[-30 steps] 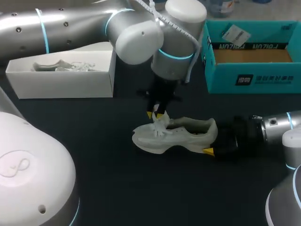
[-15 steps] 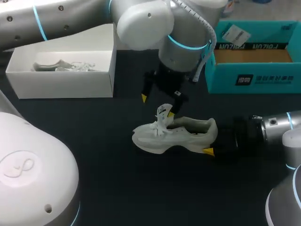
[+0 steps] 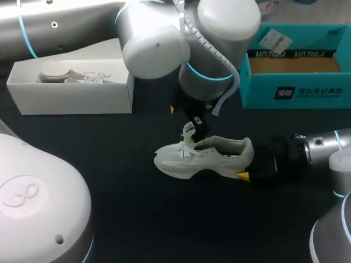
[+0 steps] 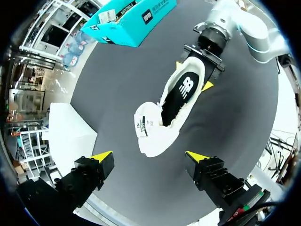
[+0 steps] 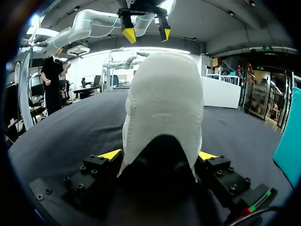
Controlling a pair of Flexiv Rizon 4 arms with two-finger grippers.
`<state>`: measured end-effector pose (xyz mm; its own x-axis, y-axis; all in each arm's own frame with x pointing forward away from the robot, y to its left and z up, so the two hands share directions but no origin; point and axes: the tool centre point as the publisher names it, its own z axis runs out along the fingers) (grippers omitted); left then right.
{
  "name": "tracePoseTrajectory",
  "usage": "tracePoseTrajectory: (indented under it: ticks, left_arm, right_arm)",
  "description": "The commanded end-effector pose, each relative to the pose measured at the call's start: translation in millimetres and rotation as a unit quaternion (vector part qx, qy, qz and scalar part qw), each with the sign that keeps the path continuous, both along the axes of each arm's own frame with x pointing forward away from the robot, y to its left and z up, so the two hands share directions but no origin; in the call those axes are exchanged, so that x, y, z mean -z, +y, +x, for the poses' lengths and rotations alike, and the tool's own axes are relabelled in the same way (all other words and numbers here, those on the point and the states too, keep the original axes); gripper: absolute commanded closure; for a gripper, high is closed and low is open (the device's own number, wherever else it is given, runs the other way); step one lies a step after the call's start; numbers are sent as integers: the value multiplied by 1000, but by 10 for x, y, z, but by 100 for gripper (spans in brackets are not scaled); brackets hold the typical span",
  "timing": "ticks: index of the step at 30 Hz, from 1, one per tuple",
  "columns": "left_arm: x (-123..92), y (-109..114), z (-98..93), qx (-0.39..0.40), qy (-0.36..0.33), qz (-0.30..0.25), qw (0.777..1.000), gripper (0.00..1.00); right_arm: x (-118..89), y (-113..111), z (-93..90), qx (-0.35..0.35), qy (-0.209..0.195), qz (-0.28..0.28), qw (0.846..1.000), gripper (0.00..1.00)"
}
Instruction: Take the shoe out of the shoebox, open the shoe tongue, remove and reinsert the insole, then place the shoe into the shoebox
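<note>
Two grippers attend one white mesh sneaker (image 3: 203, 158). From overhead, it stands upright on the black table (image 3: 137, 219), just below our left gripper (image 3: 184, 124), whose yellow-tipped fingers are spread with nothing between them. The raised tongue (image 3: 188, 131) reaches up almost to the nearer fingertip. Our right gripper (image 3: 247, 161) pinches the heel, and the teal cardboard shoebox (image 3: 296, 93) sits well behind it. A white open box (image 3: 71, 101) lies off to the left arm's side.

Looking out from the left wrist, the left gripper (image 4: 149, 157) hangs wide open over the sneaker (image 4: 167, 113). The toe is directly under it, and the black insole (image 4: 183, 89) shows in the mouth further ahead. The right gripper (image 4: 193, 75) clamps the heel from both sides.

Seen from the right wrist, the right gripper (image 5: 159, 155) has both fingers pressed against the heel of the sneaker (image 5: 162, 103). The left gripper (image 5: 146, 33) hovers above and beyond it, apart.

We judge the insole pull comes next. Only the heel is held, so a finger catching the tongue or laces on the way in could lever the toe up or twist the sneaker out of that pinch. The tongue could also flop back and cover the opening.
</note>
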<state>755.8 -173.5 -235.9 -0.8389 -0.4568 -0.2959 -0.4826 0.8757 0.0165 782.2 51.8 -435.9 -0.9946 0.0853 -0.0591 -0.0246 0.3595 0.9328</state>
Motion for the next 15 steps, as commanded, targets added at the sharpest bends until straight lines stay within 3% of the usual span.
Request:
tracePoseTrajectory:
  ticks: [1, 6, 11, 15]
  left_arm:
    - [15, -44, -75, 188, -23, -4, 982, 0]
    - [1, -182, -83, 310, 58, -43, 948, 0]
    - [50, -287, 1, 339, 132, -64, 929, 0]
    - [111, -373, 7, 330, 156, -28, 931, 0]
  right_arm:
    - [80, 29, -9, 0, 0, -2, 1000, 100]
    - [80, 29, -9, 0, 0, -2, 1000, 100]
    - [80, 29, -9, 0, 0, -2, 1000, 100]
    - [80, 29, -9, 0, 0, -2, 1000, 100]
